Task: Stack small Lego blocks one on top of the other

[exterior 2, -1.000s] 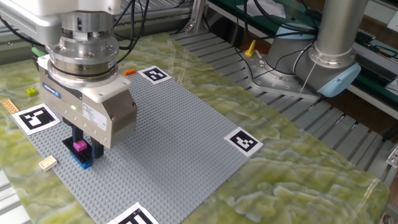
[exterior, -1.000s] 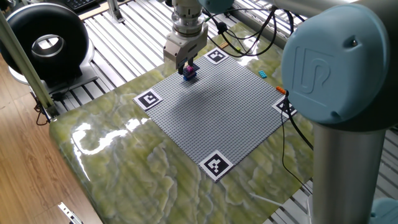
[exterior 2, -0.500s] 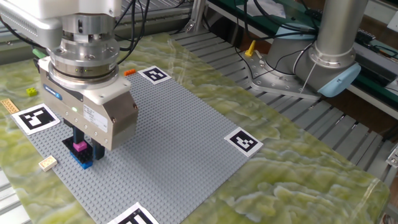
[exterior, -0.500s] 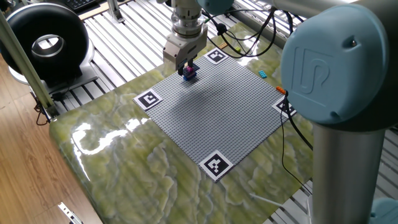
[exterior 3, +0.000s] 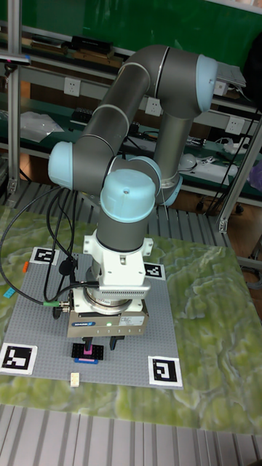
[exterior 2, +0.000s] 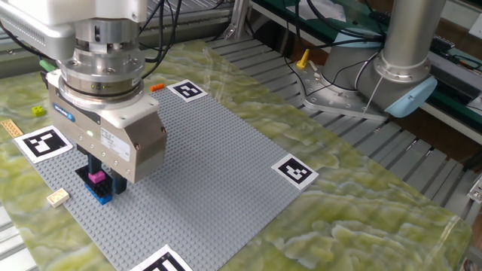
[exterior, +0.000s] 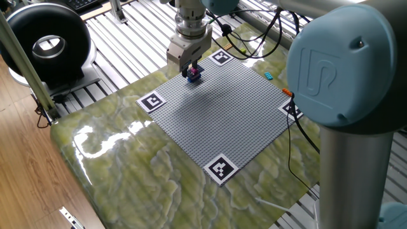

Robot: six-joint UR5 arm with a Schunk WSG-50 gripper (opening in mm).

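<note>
Tool [exterior 2: 100,175] has one finger over magenta block [exterior 2: 96,177] atop black plate above blue block [exterior 2: 98,193], the other beside the stack.

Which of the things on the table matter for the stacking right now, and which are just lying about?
In the job: magenta block on the black plate above the dark blue block, with one finger of the pincer over the magenta block and the other beside the stack; grey baseplate underneath.

Lying about: tan block, orange block, green block, cyan block, marker squares.
</note>
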